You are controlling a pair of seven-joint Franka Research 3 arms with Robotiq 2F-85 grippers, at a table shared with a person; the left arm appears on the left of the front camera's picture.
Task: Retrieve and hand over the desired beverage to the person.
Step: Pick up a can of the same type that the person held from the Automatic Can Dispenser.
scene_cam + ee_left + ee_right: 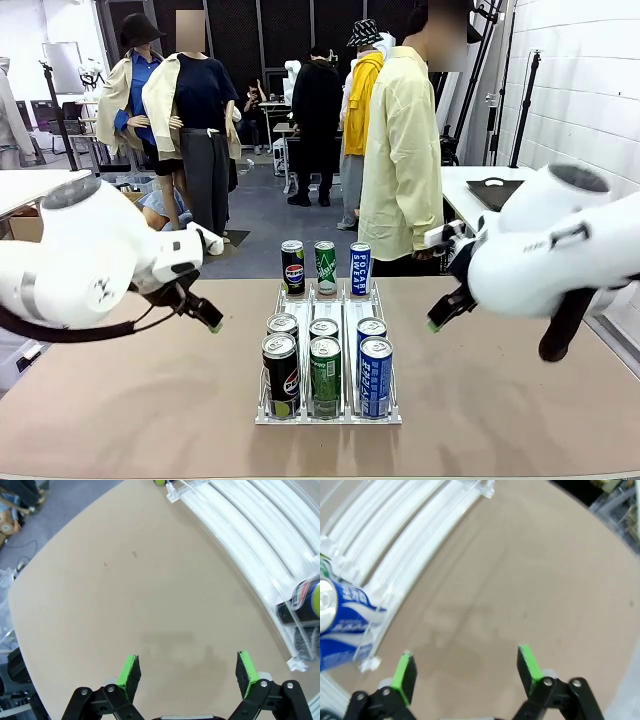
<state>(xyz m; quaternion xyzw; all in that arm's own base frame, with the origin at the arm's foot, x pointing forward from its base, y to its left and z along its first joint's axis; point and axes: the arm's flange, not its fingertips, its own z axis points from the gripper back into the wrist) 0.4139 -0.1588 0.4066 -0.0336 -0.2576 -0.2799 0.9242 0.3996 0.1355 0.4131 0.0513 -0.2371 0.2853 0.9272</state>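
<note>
Holding the left tool (pixel 187 672) and right tool (pixel 466 667) wide and empty above bare surface (pixel 120 400), flanking the rack (pixel 330 418) of cans (pixel 325 375) between them, within either's reach, apparently awaiting a choice from the person (pixel 400 150) beyond.

Tan, matte desk top (pixel 120 400). Beyond it, a grey floor (pixel 265 215). On the right is a white-painted block wall (pixel 575 90) with a black stand (pixel 527 110) in front of it and a white side table (pixel 462 190) below. Dark panelling (pixel 240 30) lines the back. At far left is another white table (pixel 30 185), with a cardboard box (pixel 22 228) under its edge. The indoor light is even.
</note>
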